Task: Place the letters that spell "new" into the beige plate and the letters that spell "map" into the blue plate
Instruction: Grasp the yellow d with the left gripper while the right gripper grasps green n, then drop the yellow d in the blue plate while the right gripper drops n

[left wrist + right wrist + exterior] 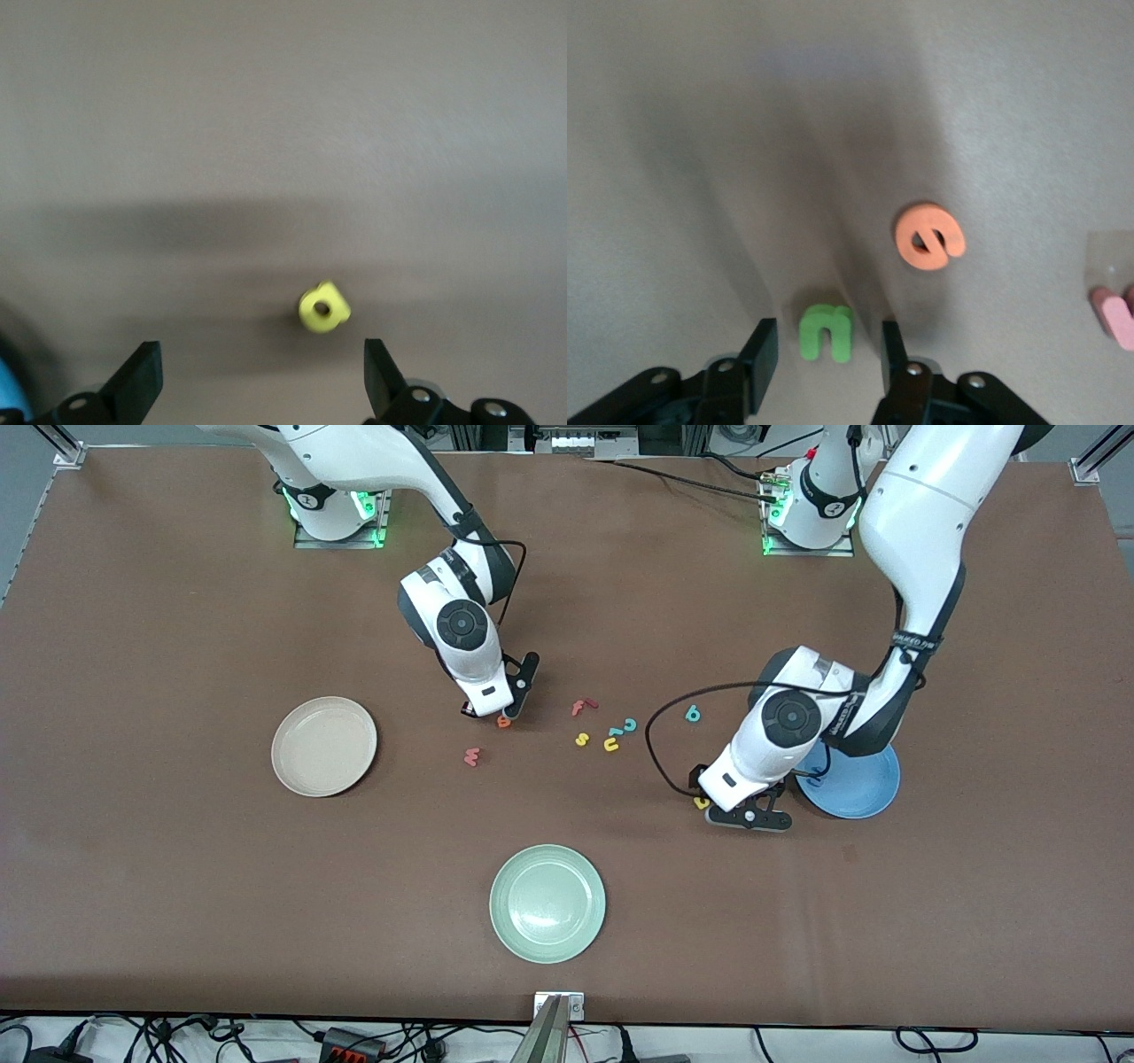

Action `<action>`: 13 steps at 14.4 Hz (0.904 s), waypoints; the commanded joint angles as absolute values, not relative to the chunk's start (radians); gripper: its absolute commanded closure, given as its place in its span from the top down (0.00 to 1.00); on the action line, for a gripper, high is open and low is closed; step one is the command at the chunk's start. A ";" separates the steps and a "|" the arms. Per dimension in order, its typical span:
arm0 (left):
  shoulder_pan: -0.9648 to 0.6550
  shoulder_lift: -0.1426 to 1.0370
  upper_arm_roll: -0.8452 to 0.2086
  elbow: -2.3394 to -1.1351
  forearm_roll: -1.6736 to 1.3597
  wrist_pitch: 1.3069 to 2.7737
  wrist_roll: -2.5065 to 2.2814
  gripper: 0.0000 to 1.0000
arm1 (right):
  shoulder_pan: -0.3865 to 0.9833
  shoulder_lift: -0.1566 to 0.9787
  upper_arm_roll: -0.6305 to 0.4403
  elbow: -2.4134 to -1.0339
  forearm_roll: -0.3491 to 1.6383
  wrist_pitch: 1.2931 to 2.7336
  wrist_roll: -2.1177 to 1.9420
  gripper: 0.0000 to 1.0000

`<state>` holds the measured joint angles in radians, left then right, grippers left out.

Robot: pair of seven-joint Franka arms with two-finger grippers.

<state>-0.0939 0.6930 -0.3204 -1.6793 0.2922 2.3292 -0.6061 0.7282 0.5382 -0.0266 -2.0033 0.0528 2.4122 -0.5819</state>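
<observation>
While soft and light, squashes easily: right pincer [822, 354] half-closed around green n [827, 331], closing on flat sides; left pincer [257, 376] wide open, empty, over yellow a [323, 307].

No printed text, label or number can be read anywhere on the rig or table.

Three plates [324, 746] – about a dozen foam letters [582, 739].

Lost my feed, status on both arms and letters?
Left end effector open over yellow foam a, beside blue plate. Right end effector straddling green foam n. Nothing blocking.
</observation>
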 commanded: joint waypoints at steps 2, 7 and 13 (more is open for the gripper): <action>-0.112 0.750 -0.322 -1.614 0.285 2.312 -0.874 1.00 | 0.746 0.538 -0.029 -2.010 0.028 2.427 -0.601 0.38; -0.120 0.795 -0.322 -1.611 0.285 2.321 -0.877 0.62 | 0.744 0.538 -0.034 -2.010 0.015 2.424 -0.601 0.15; -0.124 0.799 -0.322 -1.600 0.285 2.319 -0.865 0.25 | 0.703 0.508 -0.099 -1.994 0.018 2.390 -0.580 0.13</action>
<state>-0.1204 0.7842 -0.3239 -1.6315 0.2918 2.3315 -0.8653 0.7266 0.5343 -0.0752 -1.9981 0.0280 2.4149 -0.5842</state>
